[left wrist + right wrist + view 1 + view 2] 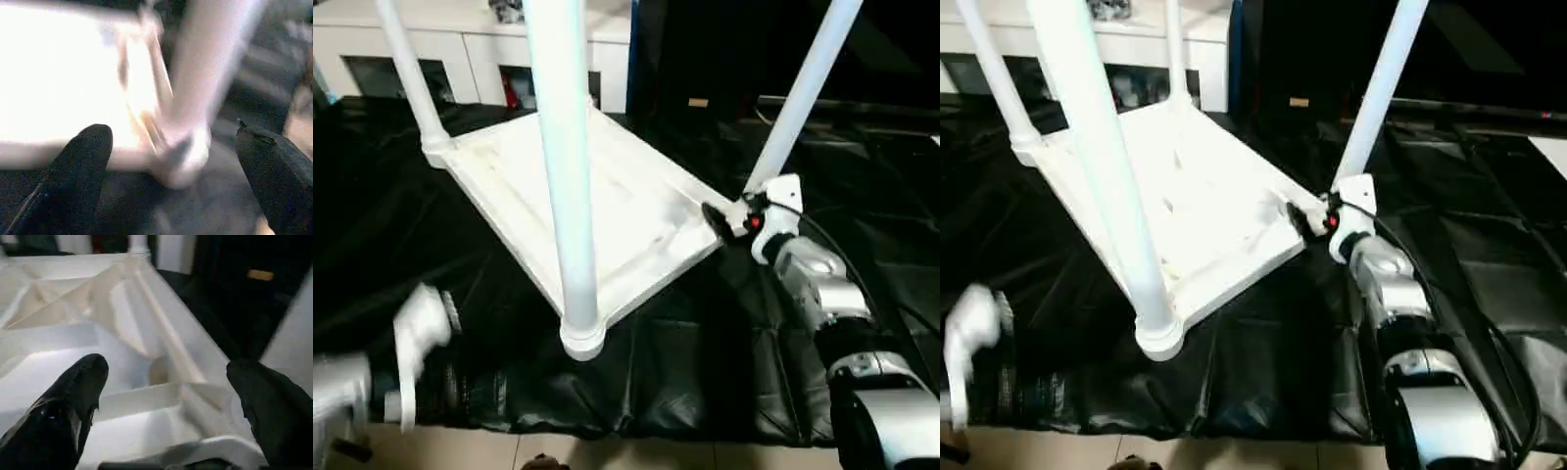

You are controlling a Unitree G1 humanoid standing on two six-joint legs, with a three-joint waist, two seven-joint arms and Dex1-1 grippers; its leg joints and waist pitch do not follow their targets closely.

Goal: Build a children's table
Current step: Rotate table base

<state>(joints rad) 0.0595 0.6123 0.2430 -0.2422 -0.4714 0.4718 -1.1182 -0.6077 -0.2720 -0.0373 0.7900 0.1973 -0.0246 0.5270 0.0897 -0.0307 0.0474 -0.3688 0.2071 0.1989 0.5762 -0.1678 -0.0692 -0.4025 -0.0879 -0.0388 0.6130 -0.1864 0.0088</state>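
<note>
Four legs stand up from the tabletop, which lies upside down on black sheeting; assembly looks nearly done. Both grippers' fingers gape wide, the right gripper at the tabletop's near-right corner, the left gripper facing its nearest corner; next likely checking seating, then flipping

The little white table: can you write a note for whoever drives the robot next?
Left gripper: open, empty, near the front corner leg.
Right gripper: open, empty, at the right corner of the white plastic ribbed tabletop.
The tabletop lies upside down on the black cloth. Four long white tubular legs stand in its corner sockets.
Left, probably: check each leg is seated, then turn the table upright.
</note>
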